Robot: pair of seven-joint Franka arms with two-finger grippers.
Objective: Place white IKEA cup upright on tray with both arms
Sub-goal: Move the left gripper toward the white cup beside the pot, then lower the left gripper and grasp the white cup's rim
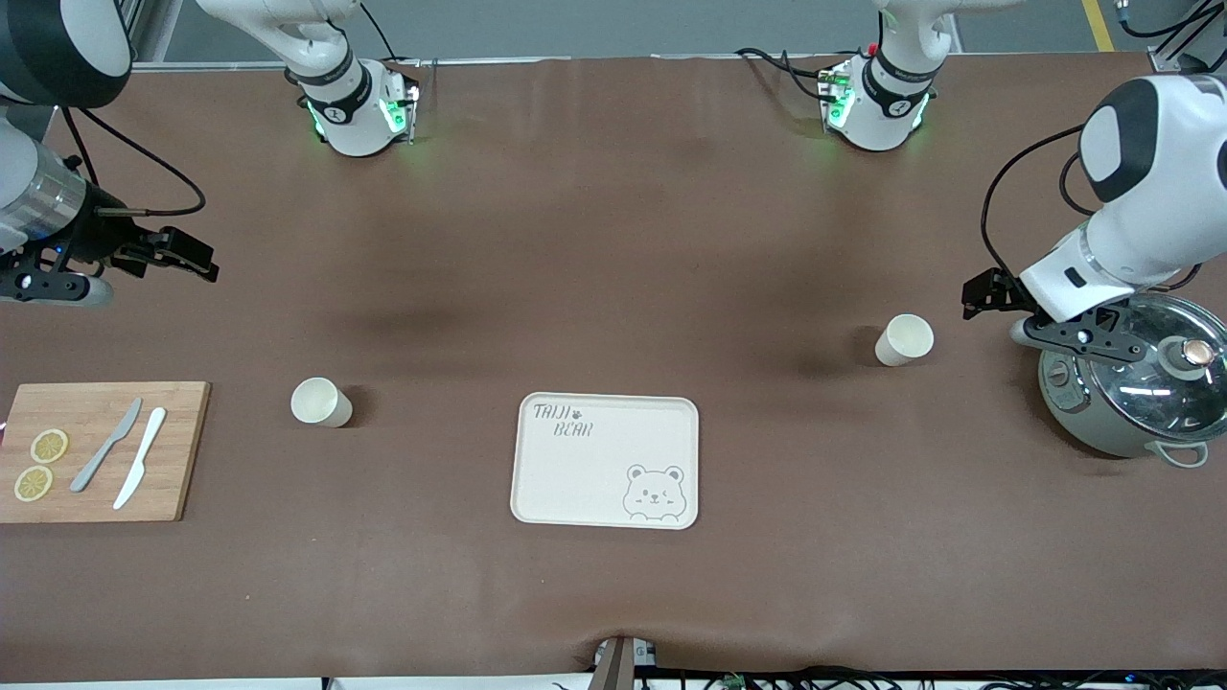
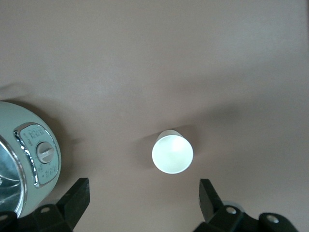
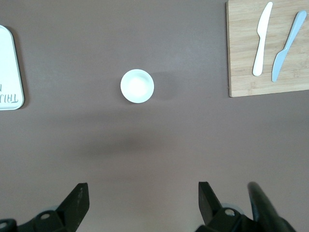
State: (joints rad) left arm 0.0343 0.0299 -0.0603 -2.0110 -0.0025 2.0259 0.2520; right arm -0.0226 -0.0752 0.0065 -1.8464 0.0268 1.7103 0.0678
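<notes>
A robotics lab staged as a kitchen is shown. 2 white arms are bolted at the edge of a counter covered in brown sheeting, with cables trailed about. Kitchen props are laid out: a cutting board with knives, and a lidded pot.

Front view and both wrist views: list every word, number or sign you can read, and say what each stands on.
Two short lines of lettering, not clear enough to read for sure: on the cream tray, at the corner diagonally across from its bear face.
Markings on the pot's control panel: too small to read.
Round marks on the arm bases: not readable.
Nothing else carries text.
</notes>
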